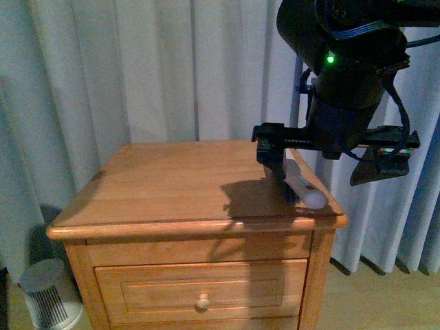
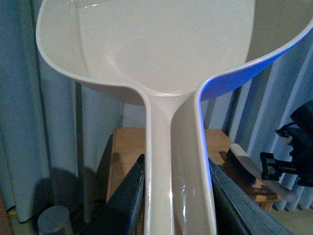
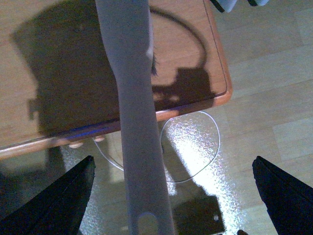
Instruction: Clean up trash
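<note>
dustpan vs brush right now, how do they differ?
The dustpan is a wide beige scoop; the brush is slim and gray. The left gripper clamps the dustpan; the brush lies on the nightstand, right gripper open astride it. Shared: long handles.

You can't make out the trash for certain in any view. From the front it is either hidden or too small to tell on the wooden top (image 1: 172, 179). From the right wrist, one small pale patch (image 3: 148, 50) sits tight against the edge of the long grey handle (image 3: 134, 122), in shadow over the wood. It is too blurred to say whether that is the white crumpled scrap.
</note>
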